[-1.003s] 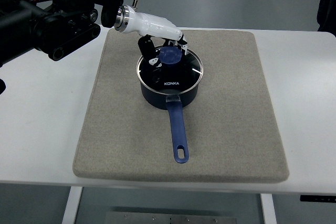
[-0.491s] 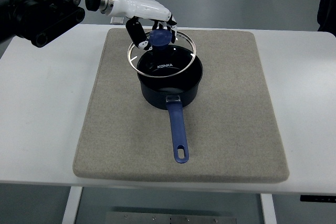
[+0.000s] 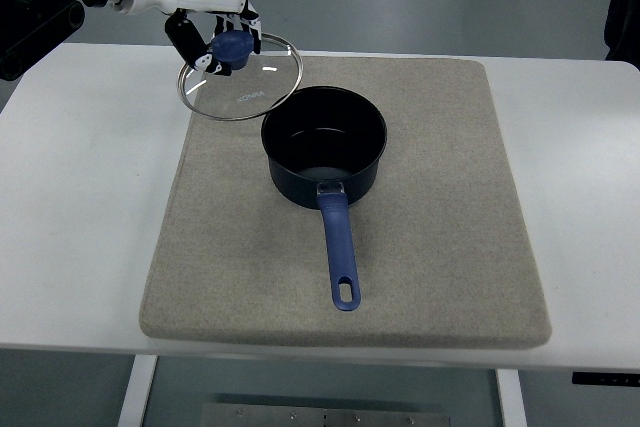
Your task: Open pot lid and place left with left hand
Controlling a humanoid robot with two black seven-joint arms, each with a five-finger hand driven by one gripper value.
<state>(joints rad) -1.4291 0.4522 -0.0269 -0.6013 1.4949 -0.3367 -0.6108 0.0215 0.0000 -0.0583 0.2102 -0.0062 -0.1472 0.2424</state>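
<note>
We see the left robot hand (image 3: 222, 32) reaching in from the upper left, its fingers curled around the blue knob (image 3: 233, 44) of the glass lid (image 3: 240, 77). The lid is off the pot (image 3: 324, 146) and held in the air, tilted a little, above the far left corner of the grey mat (image 3: 430, 247). Its near edge overlaps the pot's rim in this view, though we judge it to be higher than the rim and not touching. The pot stands open in the middle of the mat, its dark inside bare, its blue handle (image 3: 340, 252) pointing toward the robot's side.

We take the opening step as done, with the carry to the left now in hand. The lid is not yet set down. The white bench (image 3: 90, 217) to the left of the mat is where we expect it to go. The next move, as we judge it, calls for carrying the lid further left until it is past the mat's edge, lowering it until the rim rests flat, and only then letting the fingers loosen from the knob. The tilt should be levelled before contact, or the glass rim may strike on one side and slide. The right arm does not show.
</note>
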